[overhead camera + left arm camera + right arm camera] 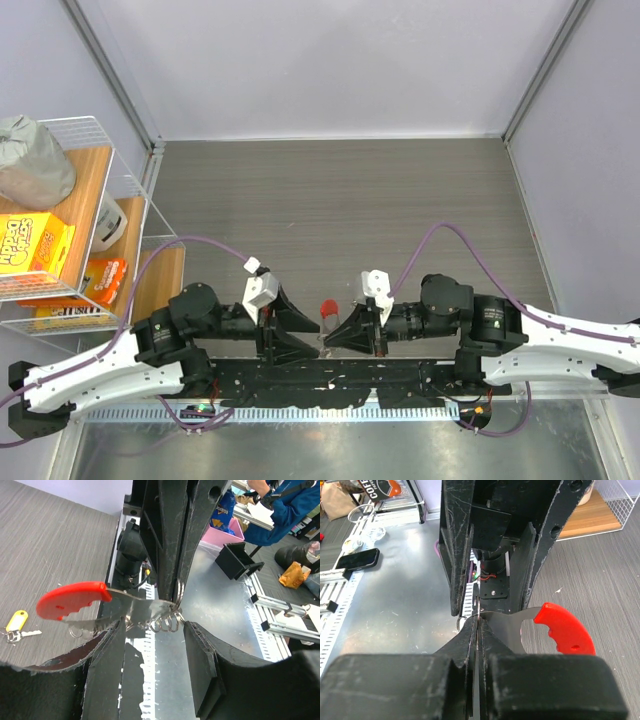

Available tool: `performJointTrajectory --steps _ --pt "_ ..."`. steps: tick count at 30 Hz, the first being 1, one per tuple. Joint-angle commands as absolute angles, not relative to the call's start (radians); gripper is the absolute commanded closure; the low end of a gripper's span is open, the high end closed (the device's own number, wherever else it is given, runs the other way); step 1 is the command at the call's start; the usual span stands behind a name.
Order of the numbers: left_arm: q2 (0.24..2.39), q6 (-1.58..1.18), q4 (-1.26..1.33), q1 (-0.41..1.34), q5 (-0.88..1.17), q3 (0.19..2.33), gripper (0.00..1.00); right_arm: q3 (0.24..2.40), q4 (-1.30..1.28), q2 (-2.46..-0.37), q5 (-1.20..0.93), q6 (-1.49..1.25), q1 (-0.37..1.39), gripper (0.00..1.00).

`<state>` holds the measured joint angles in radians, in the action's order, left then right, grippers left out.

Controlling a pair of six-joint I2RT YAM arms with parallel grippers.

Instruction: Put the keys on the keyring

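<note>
Through my right wrist camera I read white capitals spelling "COFFE" on a dark package with an orange patch [384, 487] at the top left corner, where the frame's edge cut the word off. From the top view, the yellow cardboard box [32, 245] on the wire shelf bore bold red lettering, but I could not spell it out. The small orange carton [103, 280] below it had print too fine to read. Through my left wrist camera, the lettering on the blue snack bag [222, 512] stayed illegible.
</note>
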<state>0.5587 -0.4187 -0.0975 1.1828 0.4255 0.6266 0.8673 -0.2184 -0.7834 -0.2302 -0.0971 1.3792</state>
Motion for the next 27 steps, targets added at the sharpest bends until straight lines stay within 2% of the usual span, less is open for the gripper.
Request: performJointTrajectory --steps 1,17,27 --pt "0.546 -0.434 -0.006 1.186 0.405 0.653 0.44 0.829 -0.072 -0.756 -0.186 -0.147 1.385 0.94" --pt "0.555 -0.456 0.084 1.187 0.388 0.621 0.54 0.732 0.155 -0.718 -0.147 -0.245 1.391 0.94" --pt "0.540 -0.449 0.094 1.187 0.376 0.618 0.70 0.719 0.181 -0.718 -0.140 -0.256 1.396 0.95"
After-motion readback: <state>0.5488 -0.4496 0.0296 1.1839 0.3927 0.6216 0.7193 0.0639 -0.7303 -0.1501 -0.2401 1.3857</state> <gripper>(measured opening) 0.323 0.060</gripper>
